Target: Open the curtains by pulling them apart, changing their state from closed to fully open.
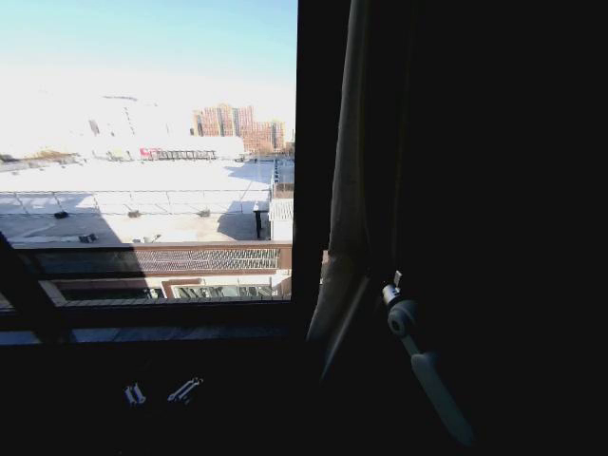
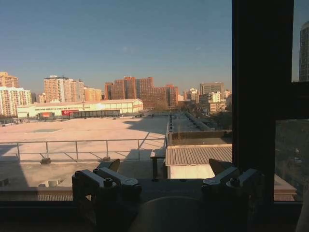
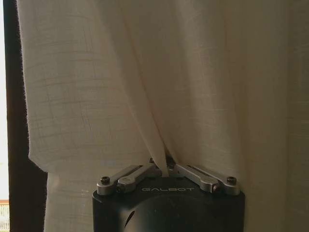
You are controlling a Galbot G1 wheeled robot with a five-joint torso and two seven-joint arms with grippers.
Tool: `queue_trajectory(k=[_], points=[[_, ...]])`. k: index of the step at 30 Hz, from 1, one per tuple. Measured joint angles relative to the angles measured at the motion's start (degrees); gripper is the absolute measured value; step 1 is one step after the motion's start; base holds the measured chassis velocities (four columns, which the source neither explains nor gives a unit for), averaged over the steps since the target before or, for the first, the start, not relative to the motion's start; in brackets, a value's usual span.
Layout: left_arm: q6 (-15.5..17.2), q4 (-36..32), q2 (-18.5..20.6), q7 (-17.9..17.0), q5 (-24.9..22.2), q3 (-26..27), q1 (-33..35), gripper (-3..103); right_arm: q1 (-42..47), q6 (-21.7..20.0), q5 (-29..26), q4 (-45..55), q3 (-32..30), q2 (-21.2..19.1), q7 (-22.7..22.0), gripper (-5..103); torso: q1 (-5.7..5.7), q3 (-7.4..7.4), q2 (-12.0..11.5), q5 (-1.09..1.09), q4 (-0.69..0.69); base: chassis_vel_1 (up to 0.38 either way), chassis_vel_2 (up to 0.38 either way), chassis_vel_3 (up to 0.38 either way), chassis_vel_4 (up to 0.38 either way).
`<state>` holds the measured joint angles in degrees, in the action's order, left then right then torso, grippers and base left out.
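The window frame [image 1: 309, 161] stands dark before me. The curtain [image 1: 347, 190] hangs bunched just right of it, glass bare on its left. My right gripper [image 3: 165, 166] is clenched on a curtain fold. My left gripper [image 2: 166, 176], jaws released, sits low facing the glass.

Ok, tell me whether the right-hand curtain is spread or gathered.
Gathered. The right-hand curtain hangs bunched beside the dark window frame, glass uncovered; the right gripper has its jaws shut on a fold.
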<state>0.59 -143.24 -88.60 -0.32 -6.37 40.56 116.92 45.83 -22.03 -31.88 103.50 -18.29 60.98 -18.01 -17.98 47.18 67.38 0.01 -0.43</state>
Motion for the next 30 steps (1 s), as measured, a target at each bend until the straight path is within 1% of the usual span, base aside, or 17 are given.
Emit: queue_trajectory(k=[2,6,7,11,12,13,14,15,17,19,21,22,24,25,28,30], points=[[0.0,0.0,0.1,0.0,0.0,0.0,0.0,100,0.2,0.0,0.0,0.1,0.0,0.0,0.0,0,0.00,0.00,0.0,-0.02,-0.01,-0.337,-0.365,0.321,0.328],[0.0,0.0,0.2,0.1,0.0,-0.1,0.0,100,0.8,0.2,0.0,0.5,-0.1,-0.3,-0.1,0,0.00,0.00,0.0,0.04,-0.01,-0.253,-0.263,0.217,0.263],[0.0,0.0,0.2,0.2,0.0,-0.1,0.0,100,1.0,0.2,0.1,0.6,-0.3,-0.4,-0.1,0,0.00,0.00,0.0,0.05,-0.02,-0.112,-0.169,0.153,0.213],[0.0,0.0,0.3,0.2,0.0,-0.2,0.3,100,1.4,0.3,0.1,0.6,-0.7,-0.5,-0.2,0,-0.01,0.00,0.0,0.05,-0.02,-0.054,-0.070,0.082,0.024],[0.0,0.0,0.3,0.2,0.0,-0.2,0.5,100,1.4,0.3,0.0,0.2,-1.1,-0.4,-0.6,0,-0.01,0.00,0.0,0.04,0.01,0.000,0.000,0.000,0.000],[0.0,0.0,0.4,0.2,0.0,-0.2,0.5,100,1.4,0.2,-0.1,0.0,-1.5,-0.4,-0.8,0,-0.01,0.00,0.0,0.03,0.01,0.000,0.000,0.000,0.000],[0.0,0.0,0.4,0.2,0.0,-0.2,0.5,100,1.4,-0.1,-0.3,-0.6,-2.4,-0.5,-1.1,0,-0.01,0.00,0.0,-0.04,0.02,0.000,0.000,0.000,0.000],[0.0,0.0,0.4,0.2,0.0,-0.2,0.5,100,1.4,-0.1,-0.3,-0.6,-2.4,-0.5,-1.1,0,-0.01,0.00,0.0,-0.04,0.02,0.000,0.000,0.000,0.000],[0.0,0.0,0.3,0.2,0.0,-0.2,0.5,100,1.6,-0.3,-0.5,-1.9,-4.3,-1.3,-1.6,0,-0.01,0.00,0.0,-0.06,0.04,0.022,0.040,-0.026,-0.011],[0.0,0.0,0.1,0.4,0.0,-0.2,0.5,100,2.0,-0.3,-0.7,-3.1,-6.7,-2.6,-2.1,0,-0.01,0.00,0.0,-0.02,0.01,0.049,0.072,-0.051,-0.044],[0.0,0.0,0.1,0.7,0.0,-0.3,0.4,100,2.1,-0.3,-0.8,-3.4,-7.4,-3.1,-2.3,0,-0.02,0.00,0.0,-0.01,0.01,0.028,0.063,-0.040,-0.026],[0.0,0.0,-0.1,1.1,0.0,-0.3,0.4,100,2.3,-0.3,-0.9,-3.8,-8.5,-3.8,-2.9,0,-0.01,0.00,0.0,-0.02,0.00,0.000,0.000,0.000,0.000],[0.0,0.0,-0.1,1.4,-0.1,-0.6,0.4,100,2.7,-0.5,-1.3,-4.4,-10.4,-5.0,-4.3,0,-0.01,0.00,0.0,0.05,0.00,0.000,0.000,0.000,0.000],[0.0,0.0,-0.1,1.4,-0.1,-0.6,0.4,100,2.7,-0.5,-1.3,-4.4,-10.4,-5.0,-4.3,0,-0.01,0.00,0.0,0.05,0.00,0.000,0.000,0.000,0.000],[0.0,0.0,-0.1,1.6,0.0,-1.0,0.0,100,3.4,-1.7,-2.4,-5.3,-13.1,-7.0,-6.7,0,-0.01,0.00,0.0,0.03,0.00,0.000,0.000,0.000,0.000],[0.0,0.0,-0.1,1.6,0.0,-1.0,0.0,100,3.5,-1.9,-2.6,-5.6,-13.6,-7.5,-7.4,0,-0.01,0.00,0.0,0.03,-0.01,0.000,0.000,0.000,0.000]])
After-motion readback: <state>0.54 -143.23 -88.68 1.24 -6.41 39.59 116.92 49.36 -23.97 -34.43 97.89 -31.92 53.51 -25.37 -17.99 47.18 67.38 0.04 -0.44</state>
